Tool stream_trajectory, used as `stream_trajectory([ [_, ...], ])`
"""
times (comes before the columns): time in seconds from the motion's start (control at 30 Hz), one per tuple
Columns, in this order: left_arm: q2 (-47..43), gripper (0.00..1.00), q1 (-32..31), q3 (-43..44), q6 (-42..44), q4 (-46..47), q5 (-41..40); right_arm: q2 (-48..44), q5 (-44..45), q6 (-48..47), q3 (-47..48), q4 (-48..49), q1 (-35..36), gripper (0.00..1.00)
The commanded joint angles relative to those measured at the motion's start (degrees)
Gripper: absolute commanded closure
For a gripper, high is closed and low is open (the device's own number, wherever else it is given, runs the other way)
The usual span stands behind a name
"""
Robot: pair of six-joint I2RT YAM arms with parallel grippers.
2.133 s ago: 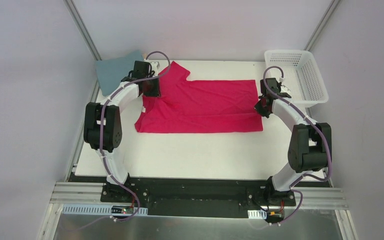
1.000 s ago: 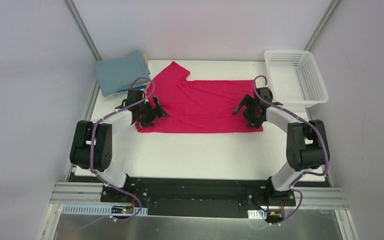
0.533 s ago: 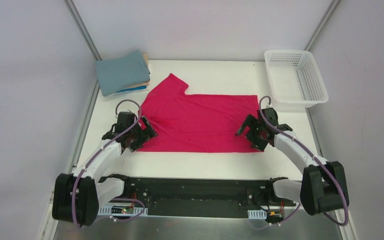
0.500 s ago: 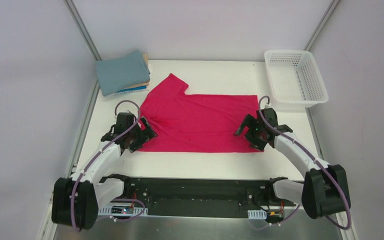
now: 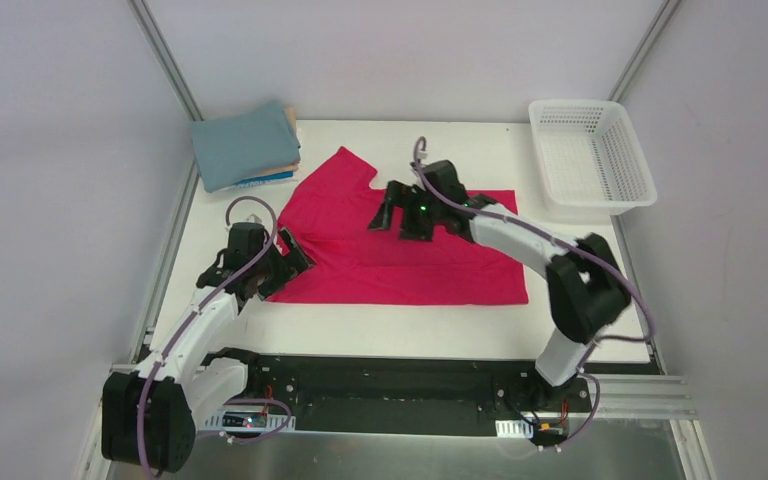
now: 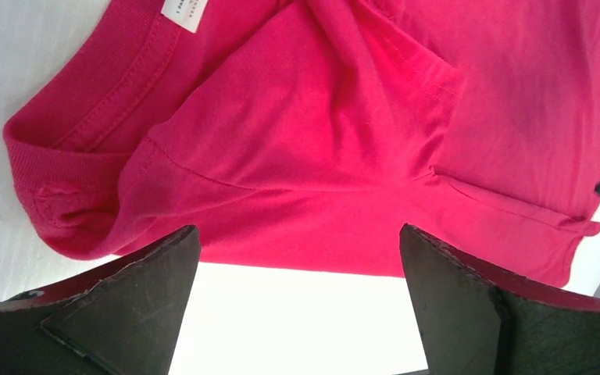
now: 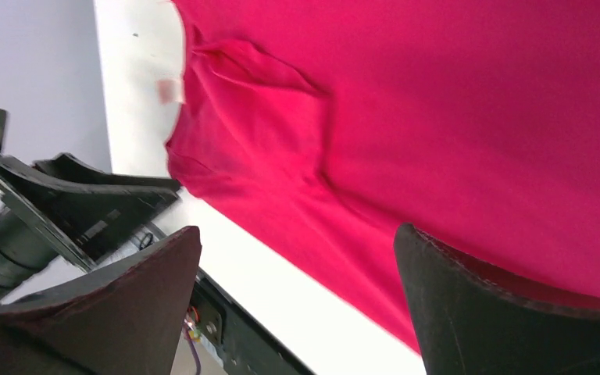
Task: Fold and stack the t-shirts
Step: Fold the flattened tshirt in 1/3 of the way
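**K:** Two grippers, both with jaws spread wide and nothing between either pair.
**M:** Where's the crimson t-shirt (image 5: 400, 255)?
**K:** Flat on the table (image 5: 410, 318), roughly central, with one sleeve (image 5: 345, 165) poking toward the far-left.
**M:** Left side?
**K:** The left gripper (image 5: 288, 265) is at the shirt's near-left corner by the collar (image 6: 86, 94) (white label (image 6: 181, 12) shows in the wrist view). The near edge of the cloth runs between its fingers (image 6: 125, 305).
**M:** Right?
**K:** The right gripper (image 5: 397, 222) is over the shirt's far half, just right of that sleeve, arm stretched across the cloth. Can't tell if it's touching the fabric.
**M:** The others?
**K:** The folded stack (image 5: 243, 145) is in the far-left corner, teal-grey on top, tan and blue edges under it. It's near the sleeve but apart. The white basket (image 5: 570, 104) is in the far-right corner.
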Motion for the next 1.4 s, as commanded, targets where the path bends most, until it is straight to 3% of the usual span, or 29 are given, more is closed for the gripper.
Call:
stream_trajectory([
  [0.0,4.04,0.01,-0.14,0.67,-0.12,3.42,-0.95,13.36,-5.64,-0.18,12.67,4.1,2.96,0.05],
  [0.33,7.35,0.01,-0.15,-1.79,-2.62,3.5,-7.95,30.97,-5.23,-2.85,29.71,-1.97,5.41,0.23],
  [0.97,7.88,0.01,-0.14,-2.49,-2.65,3.49,-9.98,36.39,-7.97,-1.43,32.36,-2.27,7.29,0.56],
  [1.07,7.96,0.01,-0.14,-2.49,-2.75,3.45,-10.04,36.11,-6.77,-1.28,32.11,-2.32,7.3,0.65],
  [1.3,7.98,0.01,-0.14,-2.73,-2.93,3.5,-10.32,34.67,-2.5,-1.3,31.64,-2.32,7.32,1.0],
  [1.37,8.14,0.01,-0.14,-2.77,-2.95,3.5,-10.34,33.7,-1.18,-1.38,30.59,-1.63,7.29,1.0],
])
